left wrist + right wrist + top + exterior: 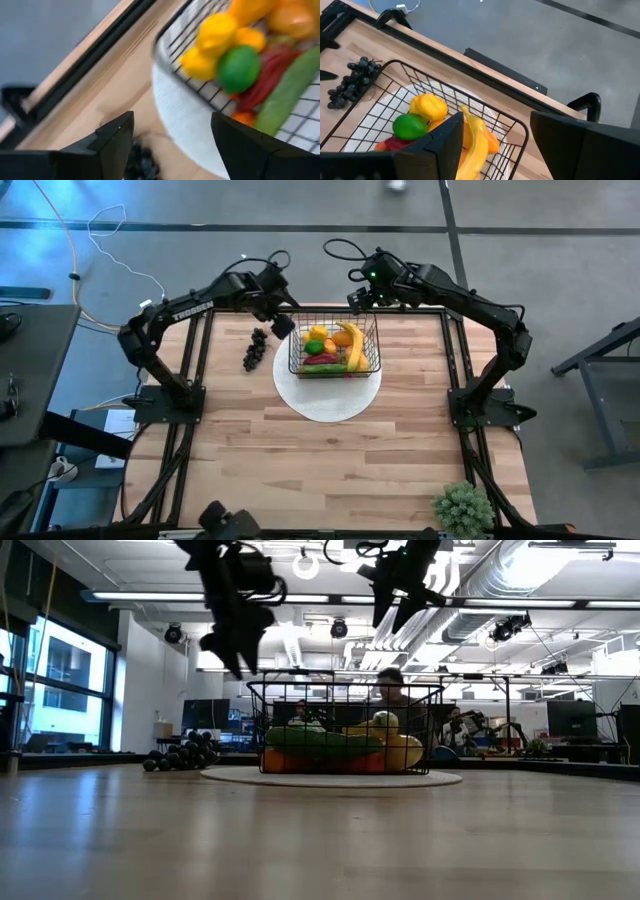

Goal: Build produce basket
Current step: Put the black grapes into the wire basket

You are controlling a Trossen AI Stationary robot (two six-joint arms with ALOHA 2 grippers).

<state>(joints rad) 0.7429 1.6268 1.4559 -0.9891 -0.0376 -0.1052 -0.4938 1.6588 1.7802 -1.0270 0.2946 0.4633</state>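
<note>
free: bare table [330, 470] near side | obstacles: basket [371, 350] far centre, grapes [256, 350] left, plant [463, 507] near right

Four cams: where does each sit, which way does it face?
High: overhead, straight down; both arms, basket on disc.
Low: table height, level across; basket, grippers above.
Left wrist: past open left gripper at basket corner.
Right wrist: past open right gripper into basket.
Shared: grapes in high, low.

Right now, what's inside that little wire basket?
The basket holds a banana, lemons, a lime, a long green vegetable and red and orange pieces. Anything underneath is hidden. Grapes lie outside.
</note>
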